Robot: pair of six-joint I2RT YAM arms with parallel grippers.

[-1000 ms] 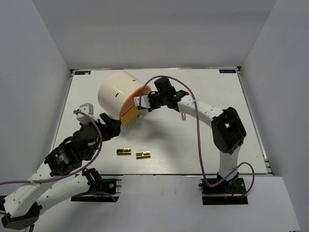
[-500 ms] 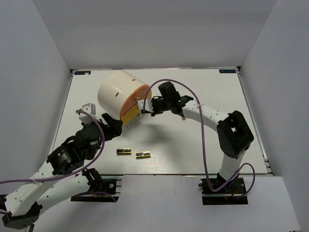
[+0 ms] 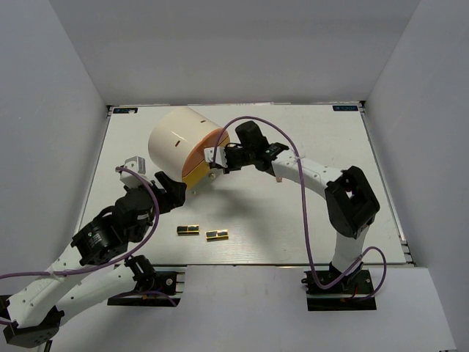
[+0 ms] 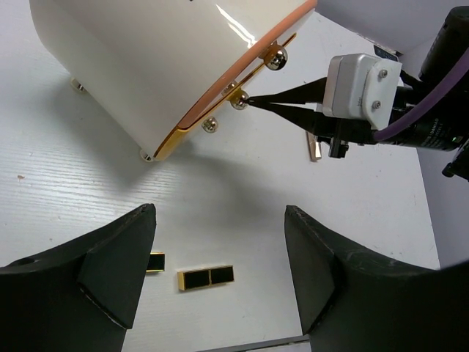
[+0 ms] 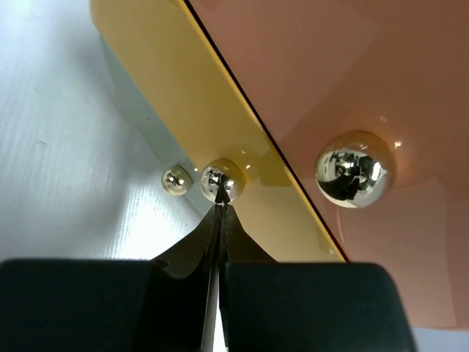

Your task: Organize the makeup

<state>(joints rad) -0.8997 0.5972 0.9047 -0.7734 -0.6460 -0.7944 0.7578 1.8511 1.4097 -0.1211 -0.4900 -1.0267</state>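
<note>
The right pincer (image 5: 221, 199) is fully closed, and its thin tips meet on the middle ball knob (image 5: 222, 180) of the yellow drawer front (image 5: 183, 95). They only touch the knob and do not clasp it. Half a second ago this arm had drawn a little away to the right. Now it has come back to the knob, while the drawer looks no more open than before, so the pull has probably not succeeded yet. The drawer belongs to the cream cylinder (image 3: 176, 143) with the orange face (image 5: 330, 73), which lies tilted on the table (image 3: 293, 220). A slim rose-gold stick (image 4: 316, 149), probably the lipstick, lies on the table beside the right arm. The left pincer (image 4: 220, 213) holds nothing, and it has hovered with its jaws wide apart near the cylinder's low edge without moving. Just below it the two gold-and-black cases (image 3: 188, 230) lie side by side, apart from the cylinder. None of the makeup is put away yet.
</note>
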